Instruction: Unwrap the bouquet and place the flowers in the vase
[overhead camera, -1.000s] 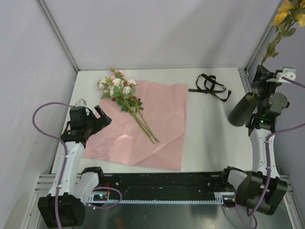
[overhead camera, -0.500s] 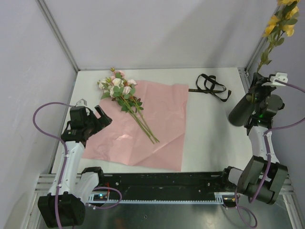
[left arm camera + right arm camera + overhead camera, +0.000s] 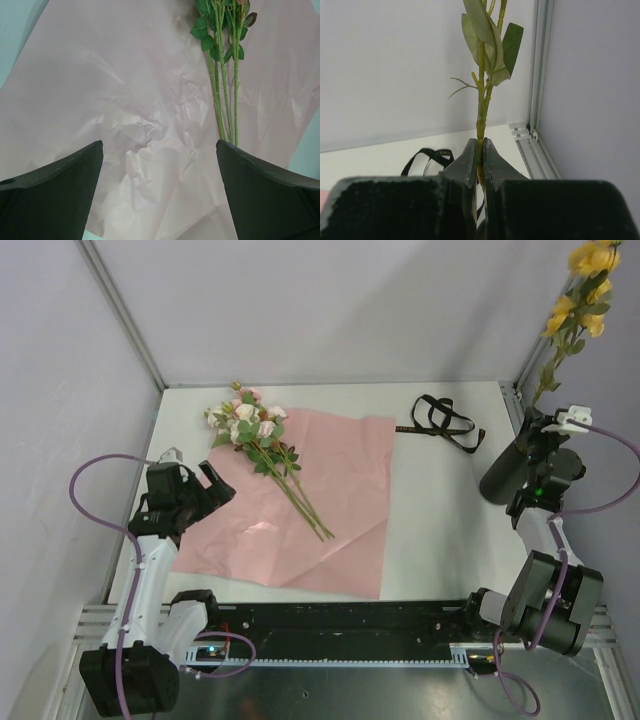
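**Wrap off, one stem at the vase, the rest to go**

The unwrapping looks done: the paper (image 3: 320,520) lies spread flat on the bench (image 3: 440,530), and the ribbon (image 3: 445,422) sits loose by the back edge, one end touching the paper. The pink and white flowers (image 3: 250,430) lie on the paper's far left corner, stems running toward its middle; these remain to be moved.

The right fingers (image 3: 469,160) are pinched tight on a yellow stem (image 3: 481,115), held upright at the right edge over the vase's mouth. Whether its foot has entered the mouth I cannot tell.

The left fingers (image 3: 55,195) are spread wide and hold nothing, hanging over the paper's left side, with the stem ends ahead and to their right, apart from both tips.
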Available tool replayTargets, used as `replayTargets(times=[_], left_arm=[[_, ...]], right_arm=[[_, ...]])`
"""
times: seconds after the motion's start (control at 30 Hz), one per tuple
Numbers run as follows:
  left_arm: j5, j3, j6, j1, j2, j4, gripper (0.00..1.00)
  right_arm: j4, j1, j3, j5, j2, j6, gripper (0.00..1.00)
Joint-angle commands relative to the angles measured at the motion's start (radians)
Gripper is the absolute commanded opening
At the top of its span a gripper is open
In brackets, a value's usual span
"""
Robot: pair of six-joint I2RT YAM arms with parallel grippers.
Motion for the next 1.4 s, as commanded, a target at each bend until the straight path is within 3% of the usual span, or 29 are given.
replayTargets(times=[0.0,0.43,0.67,0.83,0.93,1.17,1.37], left_arm=[[0.012,0.004,-0.001,0.014,0.007,0.001,1.00],[0.025,0.007,0.002,0.024,0.008,0.003,1.00],[0.034,0.006,0.002,0.024,0.005,0.003,1.00],[0.045,0.005,0.003,0.023,-0.003,0.003,1.00],[0.064,0.003,0.004,0.024,-0.003,0.012,1.00],[0.093,-0.003,0.004,0.023,-0.003,0.021,1.00],[0.135,-0.006,0.010,0.014,-0.012,0.023,1.00]], right_arm=[[0.051,-0.006,-0.067,0.058,-0.072,0.017,0.04],[-0.198,0.039,-0.105,0.214,-0.327,0.021,0.42],[-0.510,0.118,-0.029,0.335,-0.479,0.171,0.46],[-0.764,0.206,0.060,0.318,-0.515,0.342,0.44],[-0.824,0.326,0.071,0.297,-0.473,0.419,0.42],[-0.804,0.733,0.099,0.407,-0.252,0.366,0.39],[-0.785,0.948,0.230,0.341,0.056,0.365,0.36]])
